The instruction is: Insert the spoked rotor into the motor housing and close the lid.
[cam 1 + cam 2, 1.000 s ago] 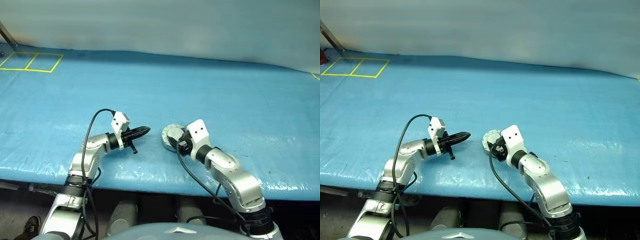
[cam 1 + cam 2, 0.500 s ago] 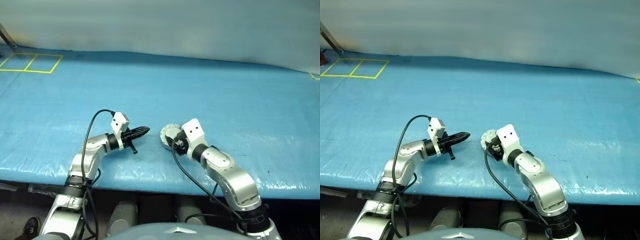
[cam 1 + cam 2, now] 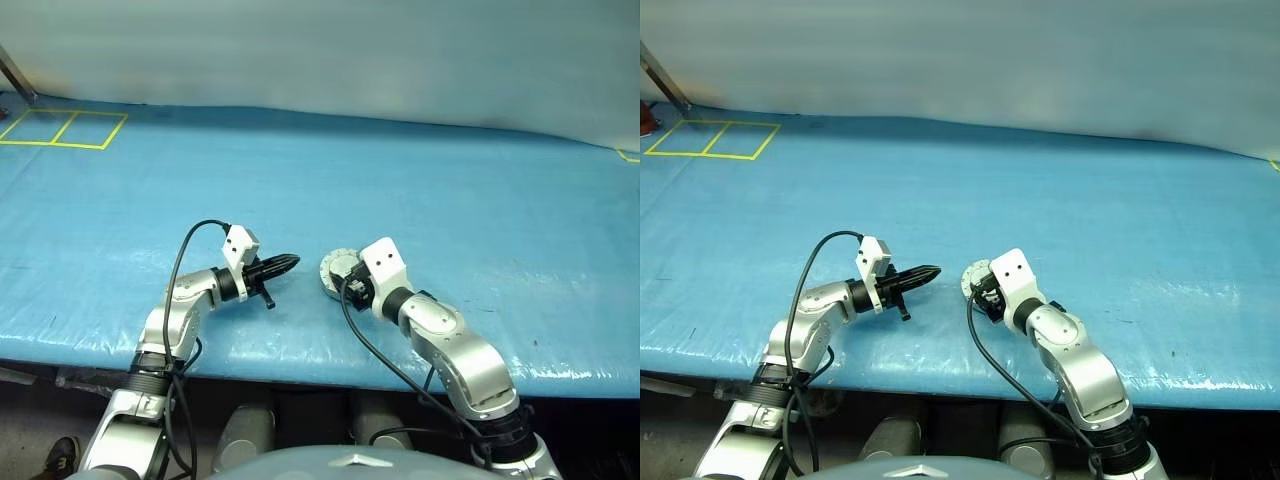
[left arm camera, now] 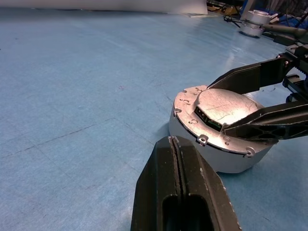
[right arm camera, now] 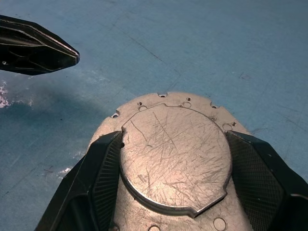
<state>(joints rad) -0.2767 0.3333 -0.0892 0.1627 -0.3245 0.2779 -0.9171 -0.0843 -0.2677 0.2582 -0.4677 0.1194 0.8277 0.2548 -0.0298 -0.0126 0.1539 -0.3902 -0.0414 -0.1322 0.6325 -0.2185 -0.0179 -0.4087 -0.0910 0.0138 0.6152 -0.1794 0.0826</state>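
Rightward arm has edged inward; right gripper (image 5: 168,192) clasps the motor housing (image 5: 173,159), left gripper (image 4: 174,144) shut at nine o'clock, empty; next, open the right gripper.

The right gripper (image 5: 173,168) gripped the motor housing (image 5: 173,159) with a finger against each side of its scratched silver top (small holes ringed the rim). The left gripper (image 5: 36,43) hovered nearby, shut, above the blue table (image 5: 202,43).
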